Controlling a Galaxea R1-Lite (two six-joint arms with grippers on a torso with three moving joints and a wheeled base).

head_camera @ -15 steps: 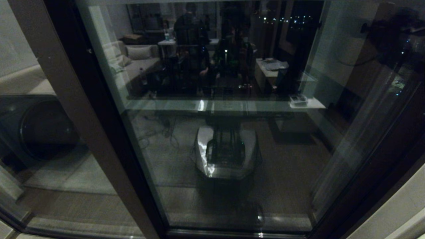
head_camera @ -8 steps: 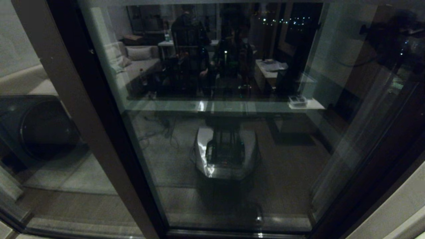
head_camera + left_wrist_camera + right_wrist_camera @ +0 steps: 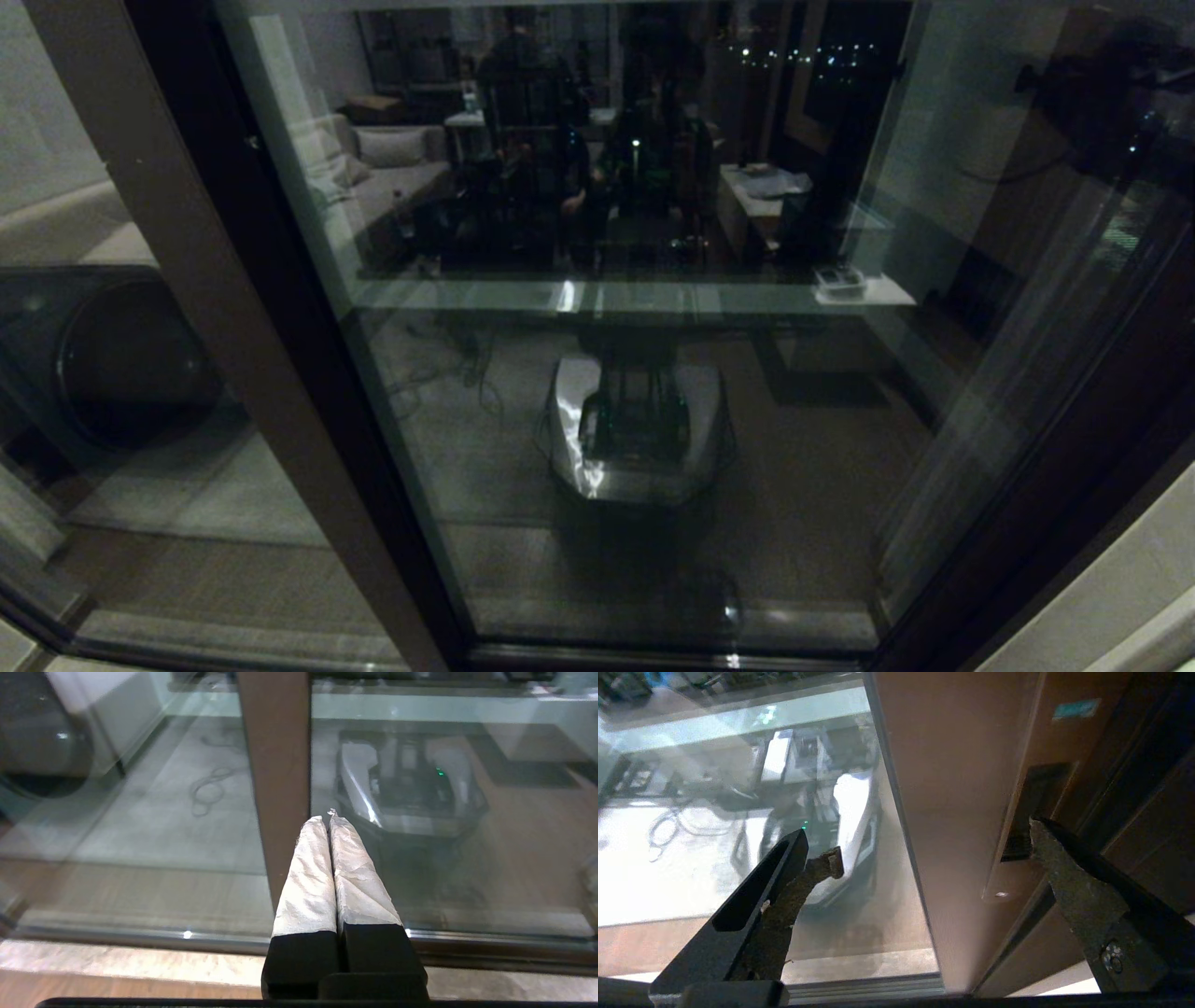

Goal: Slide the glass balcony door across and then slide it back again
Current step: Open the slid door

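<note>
The glass balcony door (image 3: 822, 448) fills the head view, its dark brown stile (image 3: 1074, 411) at the right. Neither arm shows there. In the right wrist view my right gripper (image 3: 934, 847) stands open astride that stile (image 3: 952, 788). One fingertip (image 3: 1045, 844) sits at the black slot handle (image 3: 1034, 798); the other (image 3: 822, 863) is in front of the glass. In the left wrist view my left gripper (image 3: 325, 817) is shut on nothing, its white-wrapped fingers (image 3: 306, 872) pointing at the edge of the brown upright (image 3: 275, 788) at the door's left side.
A brown upright (image 3: 233, 327) divides the door from the left glass panel, behind which sits a dark round-fronted appliance (image 3: 121, 364). The glass reflects my base (image 3: 635, 429) and the room. The floor track (image 3: 140, 940) runs below; a pale wall (image 3: 1120, 579) is at the right.
</note>
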